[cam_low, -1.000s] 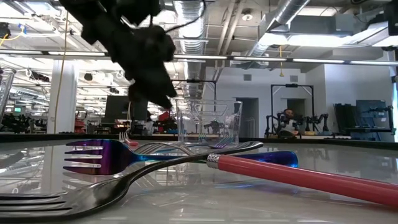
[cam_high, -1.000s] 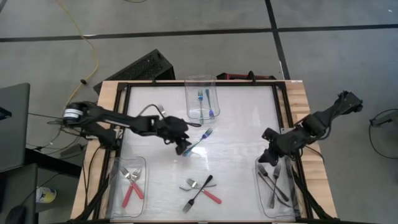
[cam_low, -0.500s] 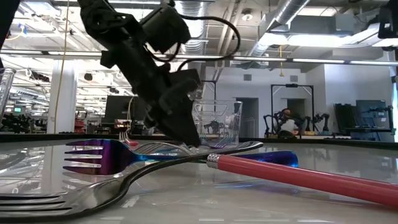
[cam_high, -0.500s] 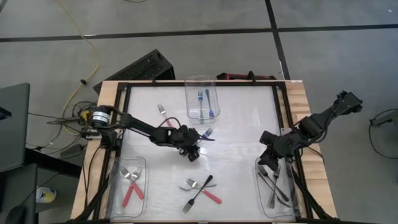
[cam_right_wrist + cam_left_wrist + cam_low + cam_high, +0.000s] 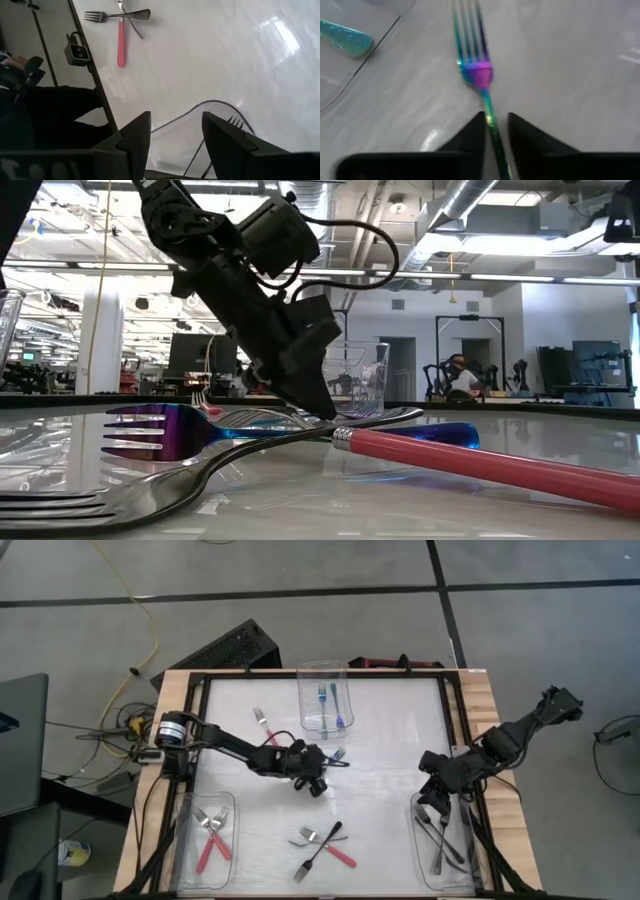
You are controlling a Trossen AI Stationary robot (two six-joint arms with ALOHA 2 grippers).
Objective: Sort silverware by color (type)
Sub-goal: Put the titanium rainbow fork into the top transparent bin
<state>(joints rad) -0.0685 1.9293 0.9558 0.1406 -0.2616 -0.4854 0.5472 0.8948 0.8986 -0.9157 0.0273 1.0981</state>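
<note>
1. The left tool (image 5: 318, 783) has travelled toward 3 o'clock over the last second and now sits low near the middle of the desk (image 5: 390, 740), just below the bin at 12 o'clock (image 5: 323, 671).
2. Its fingers (image 5: 470, 134) are narrowed around the thin stem of the blue fork (image 5: 476, 70). They seem to pinch it, though real contact is hard to confirm.
3. This blue fork has kept its place, with its tines toward the 12 o'clock bin, where two blue forks (image 5: 329, 697) already lie.
4. So the grasp is probably just completed; lifting and dropping it into that bin is the likely next step.
5. The right tool (image 5: 434, 796), with fingers spread, waits above the bin of black forks (image 5: 440, 828) at 4 o'clock.
6. A crossed pile (image 5: 322, 840) at 6 o'clock is not sorted yet.
</note>
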